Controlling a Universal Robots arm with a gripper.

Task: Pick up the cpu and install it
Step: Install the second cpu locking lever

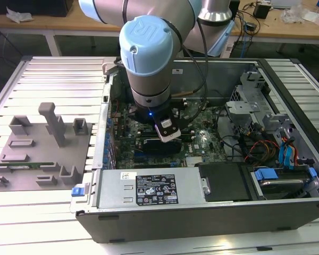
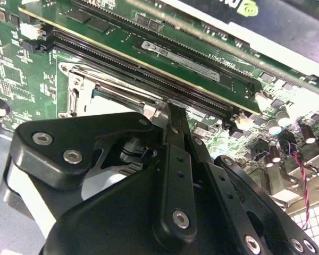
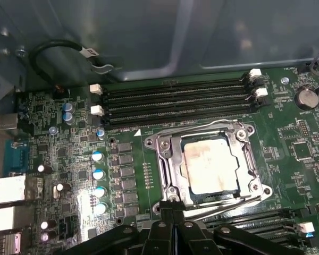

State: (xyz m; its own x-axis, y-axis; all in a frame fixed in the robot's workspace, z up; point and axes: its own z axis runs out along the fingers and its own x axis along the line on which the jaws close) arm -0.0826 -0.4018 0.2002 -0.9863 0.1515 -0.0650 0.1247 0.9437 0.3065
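Cpu: small square silver-topped chip sits in metal socket, just beside black gripper.
Jaws: pressed together, off the chip.

Slatted table carries grey tray and, seemingly, computer case.

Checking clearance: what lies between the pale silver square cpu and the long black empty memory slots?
In the first wrist view: one side of the metal socket frame around the cpu, then a strip of green circuit board.
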